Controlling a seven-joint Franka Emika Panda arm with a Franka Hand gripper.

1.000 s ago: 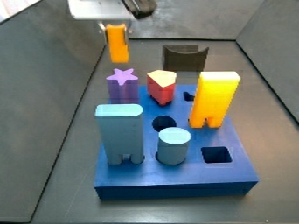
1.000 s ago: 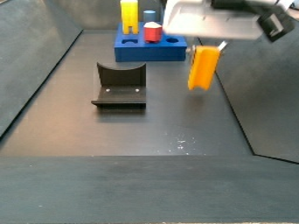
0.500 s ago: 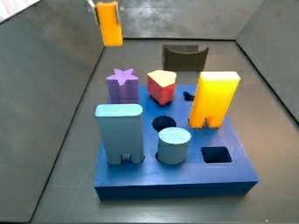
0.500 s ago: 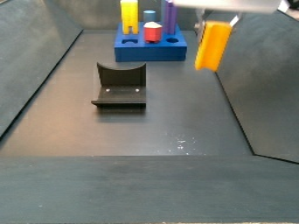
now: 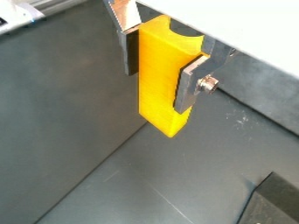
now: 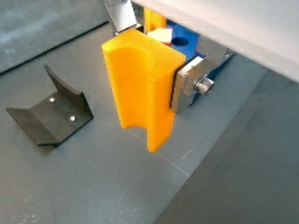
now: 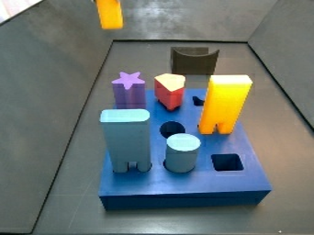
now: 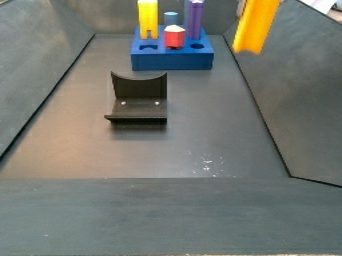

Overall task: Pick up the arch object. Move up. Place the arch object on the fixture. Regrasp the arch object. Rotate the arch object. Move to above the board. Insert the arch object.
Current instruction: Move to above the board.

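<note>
The arch object [image 5: 163, 74] is a slim orange-yellow block hanging upright, its notch running down one face, between the fingers. My gripper [image 5: 160, 66] is shut on it, one silver finger [image 5: 191, 83] pressed on each flat side. The other wrist view shows the same grip of the gripper [image 6: 158, 52] on the arch object [image 6: 140, 87]. In both side views only the arch object [image 7: 109, 13] [image 8: 257, 24] shows at the top edge, high above the floor; the gripper is out of frame there. The dark fixture [image 8: 136, 98] [image 6: 49, 112] stands on the floor. The blue board [image 7: 185, 188] lies beyond it.
On the board stand a light blue arch block [image 7: 125, 138], a blue cylinder [image 7: 182, 151], a purple star [image 7: 128, 89], a red piece [image 7: 170, 90] and a big yellow block [image 7: 226, 101]. Three holes [image 7: 172, 128] [image 7: 227, 162] are open. Grey walls slope up on both sides.
The arch object has risen straight up in the shut gripper. The gripper body, seen a second ago in both side views, has left them at the top.
</note>
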